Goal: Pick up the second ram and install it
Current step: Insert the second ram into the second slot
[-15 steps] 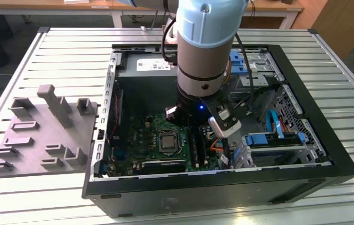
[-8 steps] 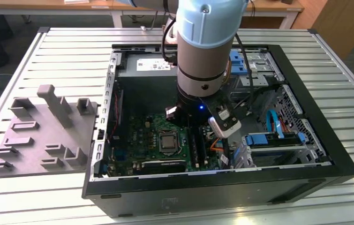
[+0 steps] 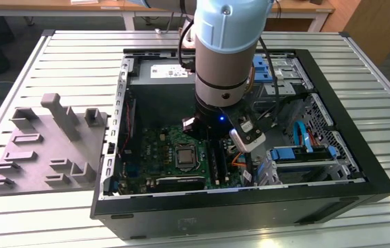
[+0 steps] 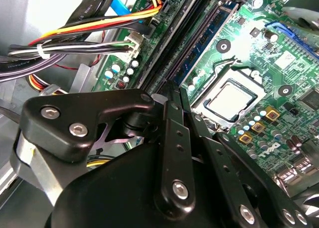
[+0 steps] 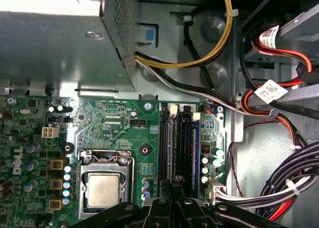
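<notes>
Jaws are sitting drawn almost together on my gripper (image 4: 172, 91), hanging over the memory slots (image 5: 182, 143) where a stick must seat — whether they're pinching anything, I can't tell. I'm judging the second ram (image 4: 207, 38) to be the dark blue stick lying slotted beside the processor socket (image 4: 232, 101). The open computer case (image 3: 360, 175) is resting on a slatted metal table (image 3: 71, 51), wooden desks (image 3: 298, 8) behind.

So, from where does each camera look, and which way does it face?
Exterior view: off the arm, high up, looking down into the open computer case; the arm shows.
First wrist view: on the arm, facing straight down at the green board; pincer links show.
Second wrist view: on the arm, looking slantwise past the pincer at the board.
Both wrist views share the silver socket and memory slots.
</notes>
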Controlling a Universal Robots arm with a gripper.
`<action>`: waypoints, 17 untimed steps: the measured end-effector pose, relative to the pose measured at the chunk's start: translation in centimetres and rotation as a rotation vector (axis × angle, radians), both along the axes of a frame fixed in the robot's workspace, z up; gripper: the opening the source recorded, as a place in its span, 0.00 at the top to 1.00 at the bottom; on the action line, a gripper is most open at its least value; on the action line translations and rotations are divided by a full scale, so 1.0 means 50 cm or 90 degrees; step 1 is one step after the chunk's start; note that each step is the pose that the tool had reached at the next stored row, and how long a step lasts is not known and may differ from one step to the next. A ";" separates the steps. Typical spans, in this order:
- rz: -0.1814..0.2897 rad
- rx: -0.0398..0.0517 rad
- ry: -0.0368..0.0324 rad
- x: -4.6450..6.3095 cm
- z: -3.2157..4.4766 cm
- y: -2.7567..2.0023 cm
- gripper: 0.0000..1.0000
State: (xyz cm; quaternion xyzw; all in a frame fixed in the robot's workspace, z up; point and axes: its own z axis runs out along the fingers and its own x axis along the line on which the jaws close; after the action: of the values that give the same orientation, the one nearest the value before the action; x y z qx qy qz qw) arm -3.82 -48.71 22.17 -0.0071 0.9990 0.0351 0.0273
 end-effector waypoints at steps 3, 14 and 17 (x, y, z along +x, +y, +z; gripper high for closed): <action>-0.001 0.0001 0.0000 0.000 0.000 0.0000 0.87; -0.011 0.0000 0.0000 0.001 0.000 0.0000 0.87; -0.012 0.0000 0.0000 0.001 0.000 0.0000 0.87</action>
State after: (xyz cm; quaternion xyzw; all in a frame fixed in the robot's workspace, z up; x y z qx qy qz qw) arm -3.76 -48.71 22.17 0.0026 0.9990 0.0349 0.0276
